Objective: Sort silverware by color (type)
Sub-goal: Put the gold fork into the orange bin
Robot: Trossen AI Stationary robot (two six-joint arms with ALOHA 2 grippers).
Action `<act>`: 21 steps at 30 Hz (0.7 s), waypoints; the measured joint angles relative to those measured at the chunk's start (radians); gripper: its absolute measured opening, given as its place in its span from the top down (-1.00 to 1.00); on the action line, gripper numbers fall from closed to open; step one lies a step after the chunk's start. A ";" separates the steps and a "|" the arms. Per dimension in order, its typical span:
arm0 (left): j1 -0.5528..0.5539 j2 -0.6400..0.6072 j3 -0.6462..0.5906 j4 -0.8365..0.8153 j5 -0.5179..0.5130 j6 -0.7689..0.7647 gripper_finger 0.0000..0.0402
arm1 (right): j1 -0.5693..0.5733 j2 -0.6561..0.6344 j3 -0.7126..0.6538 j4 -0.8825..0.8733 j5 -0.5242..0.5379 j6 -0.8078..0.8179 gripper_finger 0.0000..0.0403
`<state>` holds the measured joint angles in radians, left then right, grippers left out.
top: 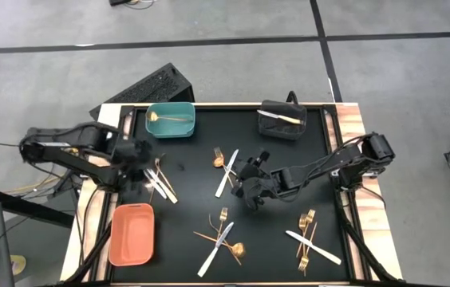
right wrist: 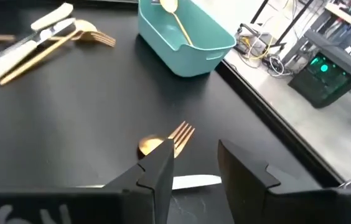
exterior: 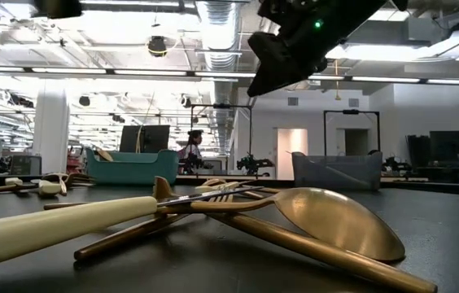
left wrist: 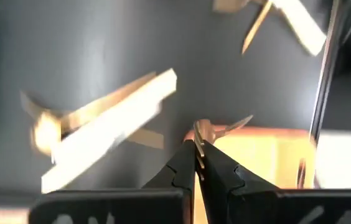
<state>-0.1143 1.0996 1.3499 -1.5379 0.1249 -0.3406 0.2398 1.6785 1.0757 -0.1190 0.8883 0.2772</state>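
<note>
Now left gripper (left wrist: 195,163) is clenched on a copper piece (left wrist: 205,132) near the orange bin (top: 132,233); right gripper (right wrist: 195,163) is released, over fork and knife (top: 226,172) mid-table.

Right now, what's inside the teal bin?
The teal bin holds one gold spoon lying along its floor, bowl toward the left arm's side. The high and right wrist views show nothing else in it, and little could hide under so slim a spoon.

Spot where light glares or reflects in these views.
Low view: ceiling lights shine off the gold spoon. Left wrist view: the white handle glares beside the left gripper, shut on a gold piece. Right wrist view: even light, the right gripper open.
</note>
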 joint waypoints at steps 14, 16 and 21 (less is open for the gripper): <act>-0.280 -0.018 -0.450 0.087 0.135 -0.338 1.00 | 0.051 0.004 0.000 -0.103 0.000 0.064 0.26; -0.294 -0.019 -0.488 0.099 0.143 -0.393 1.00 | 0.057 0.004 0.000 -0.106 0.000 0.065 0.25; -0.305 -0.019 -0.512 0.131 0.141 -0.454 0.89 | 0.057 0.004 0.000 -0.105 0.000 0.066 0.23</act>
<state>-0.4191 1.0809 0.8375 -1.4067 0.2657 -0.7950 0.2970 1.6829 1.0752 -0.2242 0.8883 0.3431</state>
